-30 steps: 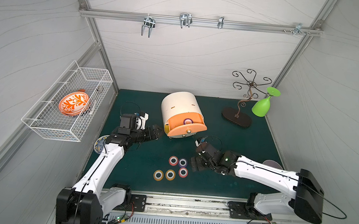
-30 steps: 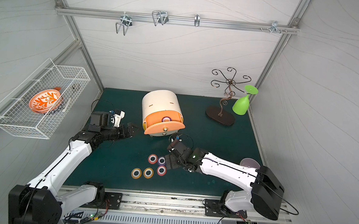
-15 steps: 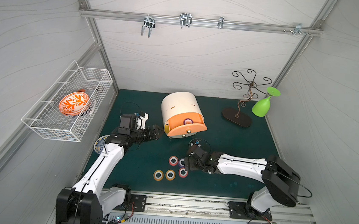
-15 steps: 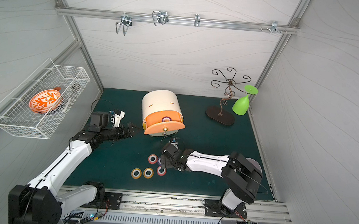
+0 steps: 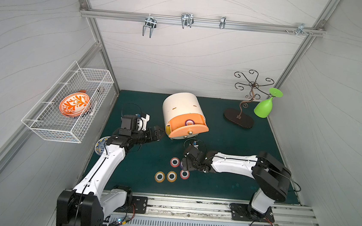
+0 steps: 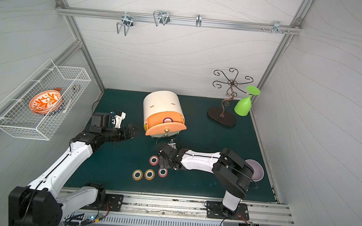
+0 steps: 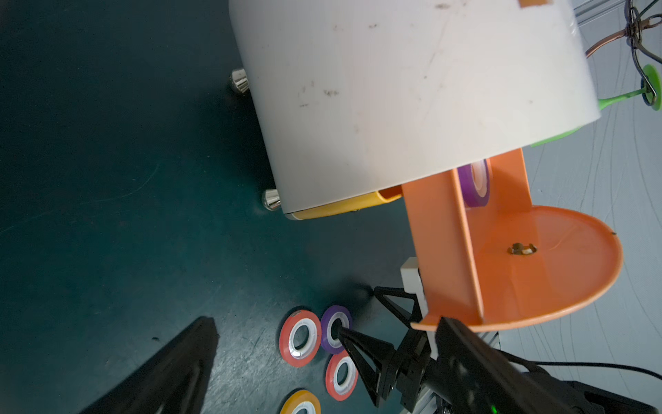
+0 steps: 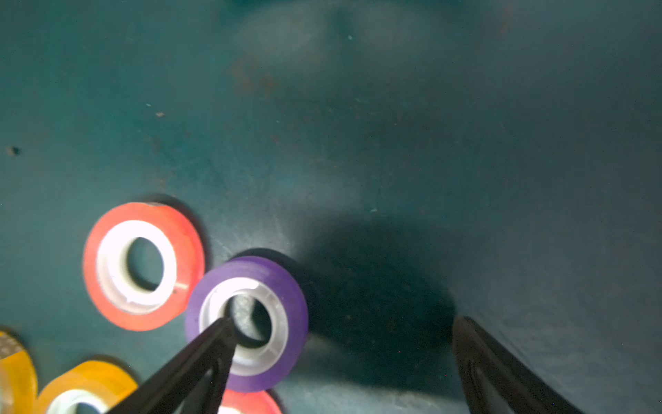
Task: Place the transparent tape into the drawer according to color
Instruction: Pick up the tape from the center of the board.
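On the green mat lie two red tape rolls [image 5: 175, 162] [image 5: 184, 174] and two orange ones [image 5: 171, 176] [image 5: 159, 177]. A purple roll [image 8: 247, 322] lies among them, mostly hidden under my right gripper [image 5: 184, 164] in both top views. That gripper [image 8: 340, 326] is open, with one fingertip [image 8: 222, 326] at the roll's hole and the other out on the bare mat. Another purple roll [image 5: 189, 122] sits in the pulled-out orange drawer [image 5: 196, 130] of the cream cabinet [image 5: 181, 107]. My left gripper [image 5: 159, 134] hangs open and empty beside the cabinet.
A wire basket [image 5: 40, 128] on the left wall holds an orange patterned bowl [image 5: 74, 105]. A patterned plate [image 5: 100, 146] lies under the left arm. A green glass [image 5: 264, 107] hangs on a metal stand [image 5: 238, 120] at the back right. A purple bowl [image 6: 256, 171] sits behind the right arm.
My right gripper has moved left across the mat onto the purple roll, its arm folding at the elbow. The left arm and the rolls have not moved.
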Tool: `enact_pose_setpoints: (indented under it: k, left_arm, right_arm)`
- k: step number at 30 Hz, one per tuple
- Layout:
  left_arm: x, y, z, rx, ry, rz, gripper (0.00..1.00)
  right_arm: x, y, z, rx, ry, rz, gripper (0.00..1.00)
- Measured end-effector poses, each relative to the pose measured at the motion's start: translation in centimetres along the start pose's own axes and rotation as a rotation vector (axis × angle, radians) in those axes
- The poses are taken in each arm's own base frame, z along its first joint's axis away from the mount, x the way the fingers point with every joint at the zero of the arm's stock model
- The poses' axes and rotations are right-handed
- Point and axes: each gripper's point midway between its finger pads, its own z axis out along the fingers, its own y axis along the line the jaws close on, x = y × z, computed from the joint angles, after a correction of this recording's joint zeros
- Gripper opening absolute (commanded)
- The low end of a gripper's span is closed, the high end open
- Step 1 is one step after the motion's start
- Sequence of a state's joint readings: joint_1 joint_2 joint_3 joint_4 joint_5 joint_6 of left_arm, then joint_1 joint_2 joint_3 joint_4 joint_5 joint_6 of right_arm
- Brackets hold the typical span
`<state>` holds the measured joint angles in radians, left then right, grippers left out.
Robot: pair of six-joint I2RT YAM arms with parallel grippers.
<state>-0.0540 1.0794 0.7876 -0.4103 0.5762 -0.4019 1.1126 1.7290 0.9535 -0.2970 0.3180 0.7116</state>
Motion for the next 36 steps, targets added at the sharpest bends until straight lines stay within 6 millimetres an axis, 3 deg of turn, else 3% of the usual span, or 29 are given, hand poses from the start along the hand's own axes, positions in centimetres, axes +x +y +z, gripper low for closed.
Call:
enact_pose_setpoints:
  k: [12,20,26,36]
  left_arm:
    - [0.0,0.0,0.0,0.0,0.0,-0.001,1.0]
    - [0.0,0.0,0.0,0.0,0.0,-0.001,1.0]
    - [0.0,0.0,0.0,0.0,0.0,-0.001,1.0]
    - [0.0,0.0,0.0,0.0,0.002,-0.003,1.0]
  right_arm:
    - [0.5,-1.9,0.0,0.079,0.061,0.04,0.84]
    - [0.8,-1.6,0.1,0.057,0.135,-0.003,0.59]
    - [0.8,-1.0,0.3,0.048,0.174,-0.048,0.34]
    - [0.9,-0.7,0.3,0.04,0.195,-0.065,0.09]
